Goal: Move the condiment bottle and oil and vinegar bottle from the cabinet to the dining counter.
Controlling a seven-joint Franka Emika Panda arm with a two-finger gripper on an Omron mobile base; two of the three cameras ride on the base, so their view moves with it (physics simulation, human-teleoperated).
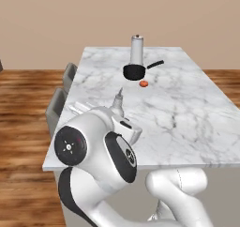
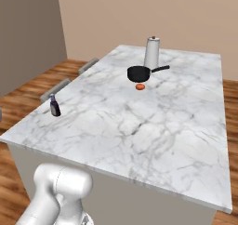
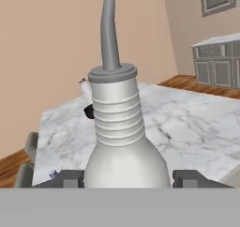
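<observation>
The oil and vinegar bottle (image 3: 123, 141), pale with a ribbed neck and a long grey spout, stands upright between the fingers (image 3: 70, 178) of my gripper (image 3: 126, 178), which is shut on it. In the left base view its spout (image 1: 118, 99) rises above my arm, over the near left part of the dining counter (image 1: 187, 109). The condiment bottle (image 2: 55, 105), dark with a blue cap, stands upright on the dining counter (image 2: 162, 126) near its left edge, apart from my gripper. The cabinet is in view beyond the counter.
At the counter's far end stand a tall steel cylinder (image 1: 136, 50) and a black pan (image 1: 134, 71) with its handle to the right; a small orange-red thing (image 1: 143, 84) lies just before them. Grey stools (image 1: 57, 106) line the left side. Grey floor cabinets (image 3: 218, 64) stand beyond.
</observation>
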